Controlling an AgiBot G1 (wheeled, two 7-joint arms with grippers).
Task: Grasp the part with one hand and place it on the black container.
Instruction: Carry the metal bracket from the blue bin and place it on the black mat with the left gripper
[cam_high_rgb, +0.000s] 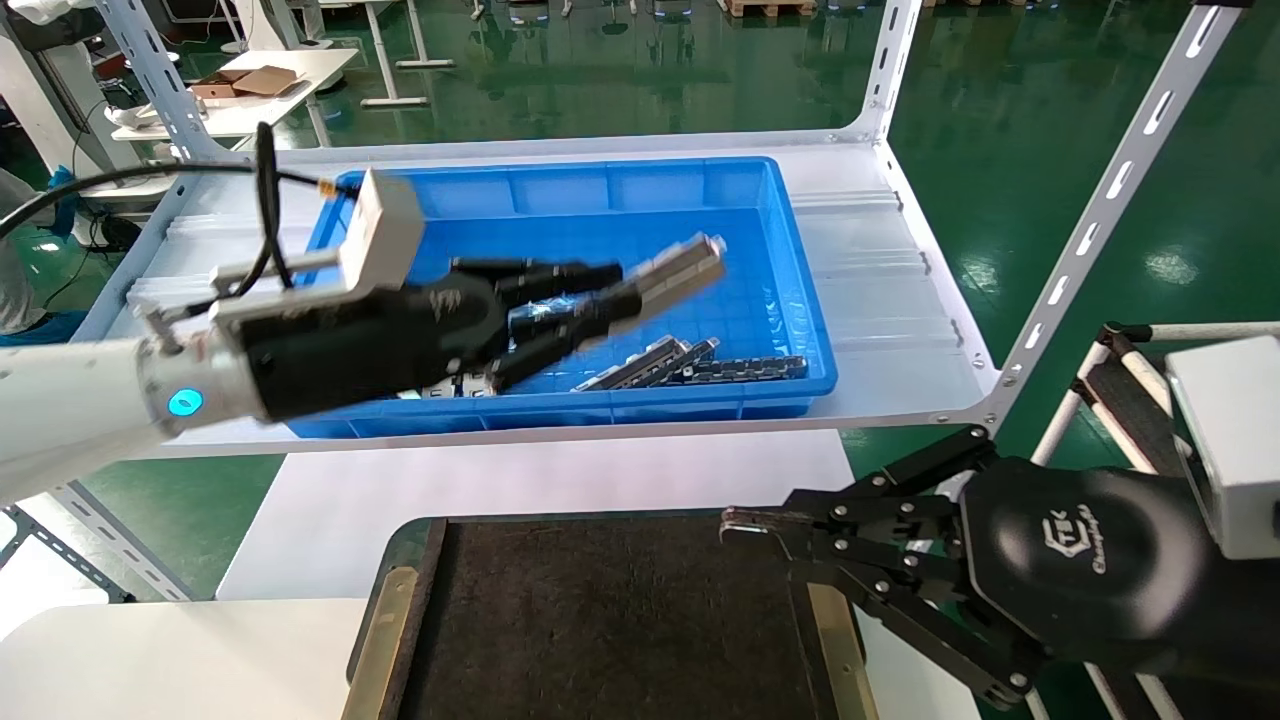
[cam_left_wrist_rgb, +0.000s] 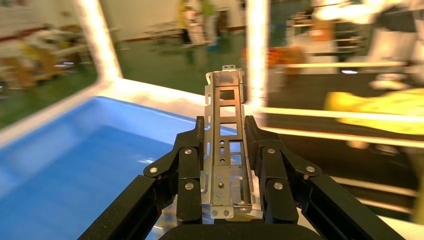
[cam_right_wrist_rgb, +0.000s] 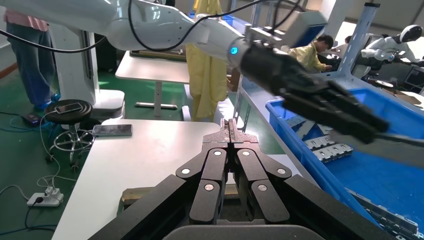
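Observation:
My left gripper (cam_high_rgb: 590, 300) is shut on the part (cam_high_rgb: 680, 268), a slim silver-grey channel bar with slotted sides, and holds it in the air over the blue bin (cam_high_rgb: 775, 200). In the left wrist view the part (cam_left_wrist_rgb: 226, 135) runs lengthwise between the two black fingers (cam_left_wrist_rgb: 190, 165). The black container (cam_high_rgb: 610, 620), a flat felt-like tray with brass strips, lies at the near edge, below and in front of the bin. My right gripper (cam_high_rgb: 735, 522) is shut and empty, parked over the tray's right edge; it also shows in the right wrist view (cam_right_wrist_rgb: 230, 126).
More metal parts (cam_high_rgb: 650, 365) and a dark chain-like strip (cam_high_rgb: 745, 369) lie on the bin floor. The bin stands on a white shelf (cam_high_rgb: 890, 300) with slotted uprights (cam_high_rgb: 1110, 190). A white table (cam_high_rgb: 540, 480) lies between shelf and tray.

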